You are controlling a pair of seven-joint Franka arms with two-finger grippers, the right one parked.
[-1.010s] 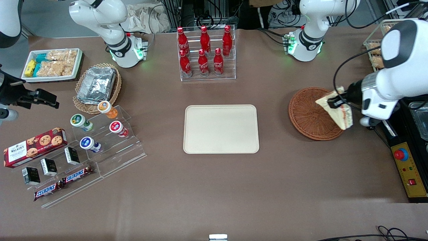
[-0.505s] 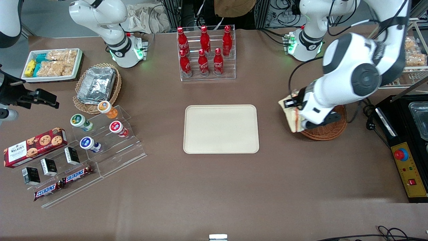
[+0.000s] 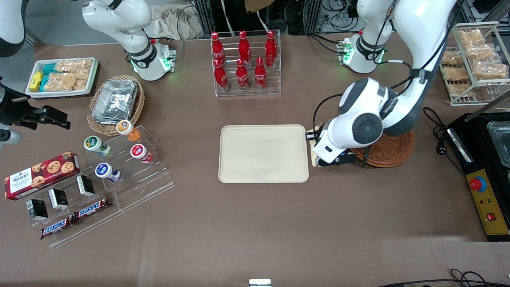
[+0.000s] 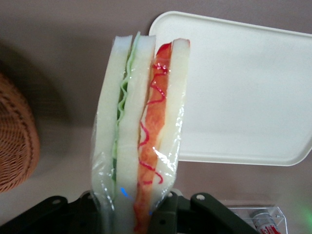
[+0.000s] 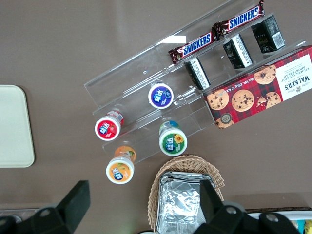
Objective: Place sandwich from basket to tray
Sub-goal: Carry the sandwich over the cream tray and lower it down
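Observation:
My left gripper (image 3: 314, 146) is shut on the sandwich (image 4: 141, 136), a wrapped wedge of white bread with green and red-orange filling. In the front view the arm hides nearly all of the sandwich. The gripper (image 4: 136, 210) hangs above the table beside the edge of the cream tray (image 3: 263, 153) that faces the working arm's end. The sandwich tip reaches over the tray corner (image 4: 243, 87). The reddish-brown wicker basket (image 3: 394, 153) sits beside the gripper toward the working arm's end, partly covered by the arm, and its rim (image 4: 14, 141) shows in the left wrist view.
A clear rack of red cola bottles (image 3: 245, 63) stands farther from the front camera than the tray. A tan basket with foil containers (image 3: 115, 101), a stepped acrylic stand with cups (image 3: 119, 159), and a cookie box (image 3: 40, 175) lie toward the parked arm's end. A control box (image 3: 488, 203) sits at the working arm's end.
The left gripper has carried the sandwich from above the basket sideways to the tray's edge. The arm's elbow has swung over the basket.

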